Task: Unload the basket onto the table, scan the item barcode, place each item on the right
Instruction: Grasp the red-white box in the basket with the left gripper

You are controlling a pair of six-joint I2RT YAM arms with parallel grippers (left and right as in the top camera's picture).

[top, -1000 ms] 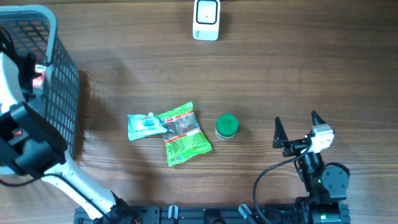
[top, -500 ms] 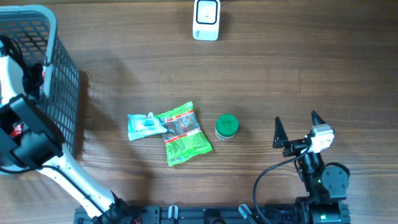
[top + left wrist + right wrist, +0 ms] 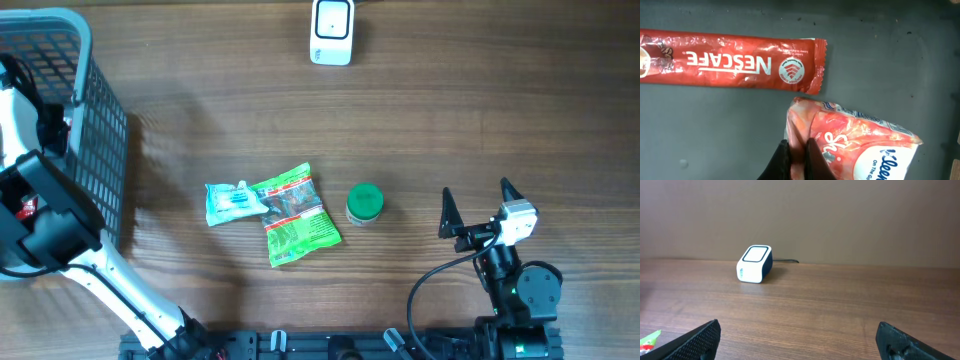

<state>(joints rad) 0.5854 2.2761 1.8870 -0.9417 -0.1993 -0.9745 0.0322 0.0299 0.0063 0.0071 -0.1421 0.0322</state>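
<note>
Left gripper (image 3: 796, 151) is clamped on the pink tissue pack (image 3: 860, 145) by its corner seam, inside the basket (image 3: 100, 150), five o'clock of the Nescafe stick (image 3: 730, 62). Soft, light, slick film, so a deeper bite looks safer. Right gripper (image 3: 477, 192) gapes empty.

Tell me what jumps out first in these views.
The left gripper is shut on the edge of a pink tissue pack, next to a red Nescafe sachet on a dark floor. The white scanner stands at the far edge of the table, a green pouch lies mid-table, and the right gripper stands open at the near right.
</note>
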